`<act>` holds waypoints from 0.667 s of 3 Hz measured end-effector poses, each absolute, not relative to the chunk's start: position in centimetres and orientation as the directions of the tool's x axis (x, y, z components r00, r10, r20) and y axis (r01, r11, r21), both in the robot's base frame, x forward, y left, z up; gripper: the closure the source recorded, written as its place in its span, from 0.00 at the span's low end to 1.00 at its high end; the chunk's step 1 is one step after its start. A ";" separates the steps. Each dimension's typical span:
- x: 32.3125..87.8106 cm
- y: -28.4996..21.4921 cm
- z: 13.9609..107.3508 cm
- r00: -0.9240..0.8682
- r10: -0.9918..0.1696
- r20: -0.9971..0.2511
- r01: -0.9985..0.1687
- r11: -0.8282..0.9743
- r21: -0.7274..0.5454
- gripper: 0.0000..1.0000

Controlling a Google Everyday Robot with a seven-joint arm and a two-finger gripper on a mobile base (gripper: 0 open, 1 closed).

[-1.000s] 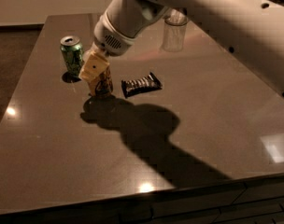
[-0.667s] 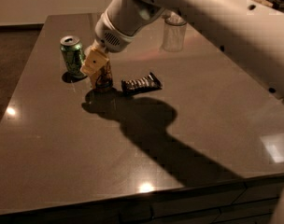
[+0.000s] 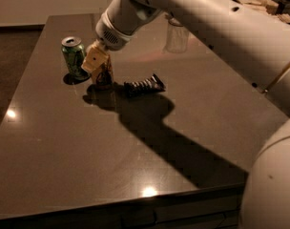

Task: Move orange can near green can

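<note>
Dark table (image 3: 64,151) | end effector (image 3: 98,64) opening at orange can (image 3: 104,78) | just beside green can (image 3: 73,56)

Dark glossy table (image 3: 64,175) beneath the end effector (image 3: 99,67), which hangs over its far left; pale wall (image 3: 40,1) behind, dark floor (image 3: 6,61) to the left.

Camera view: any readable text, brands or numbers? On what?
None readable.
The green can: white and dark markings, too blurred to read.
The orange can: pale markings, unreadable; the gripper sits over its top.
The dark wrapper: no legible text.
</note>
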State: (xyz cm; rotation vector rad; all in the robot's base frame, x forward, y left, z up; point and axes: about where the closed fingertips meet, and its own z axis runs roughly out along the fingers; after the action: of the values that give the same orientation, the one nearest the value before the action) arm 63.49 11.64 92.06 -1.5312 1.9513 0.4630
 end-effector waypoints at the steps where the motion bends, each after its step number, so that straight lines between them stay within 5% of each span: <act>1: 64.2 12.4 91.4 -0.161 -0.745 -0.648 -0.961 0.268 -0.070 0.59; 2: 64.4 12.8 91.0 -0.154 -0.749 -0.644 -0.968 0.245 -0.053 0.36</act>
State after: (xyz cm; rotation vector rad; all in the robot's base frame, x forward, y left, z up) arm 64.44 12.81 91.02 -1.5610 1.9653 0.5113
